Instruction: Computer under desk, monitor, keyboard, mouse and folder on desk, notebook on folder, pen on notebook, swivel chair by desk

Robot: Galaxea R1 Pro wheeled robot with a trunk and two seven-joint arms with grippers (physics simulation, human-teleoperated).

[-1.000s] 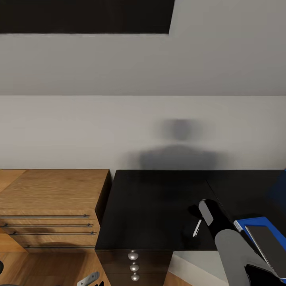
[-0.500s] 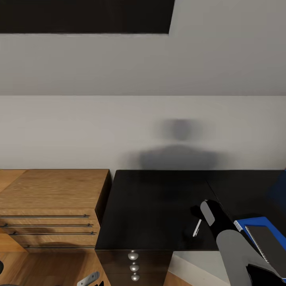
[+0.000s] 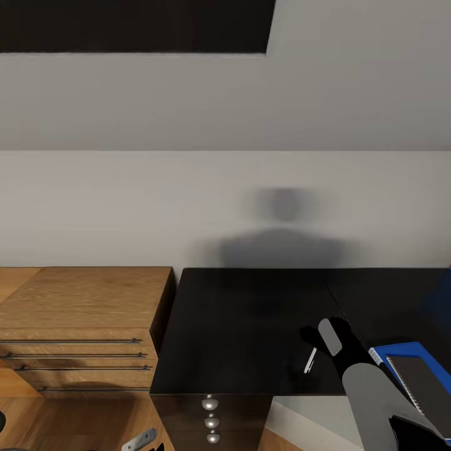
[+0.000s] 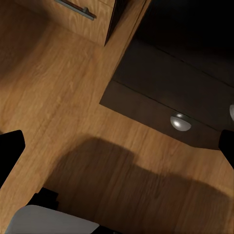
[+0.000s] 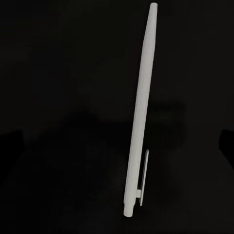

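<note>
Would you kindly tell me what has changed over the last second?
The right arm's gripper has drifted slightly toward the robot above the thin white pen, which lies untouched on the glossy black desk. The dark grey notebook on the bright blue folder and the light-wood drawer chest stayed put.

Right arm (image 3: 369, 388) grey; black wrist; grey oval panel.

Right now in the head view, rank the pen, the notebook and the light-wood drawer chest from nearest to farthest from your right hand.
1. The pen: on the black desk, right beside the right hand, just under it.
2. The notebook: on the blue folder, off to the right.
3. The light-wood drawer chest: far left, past the desk's edge.
</note>
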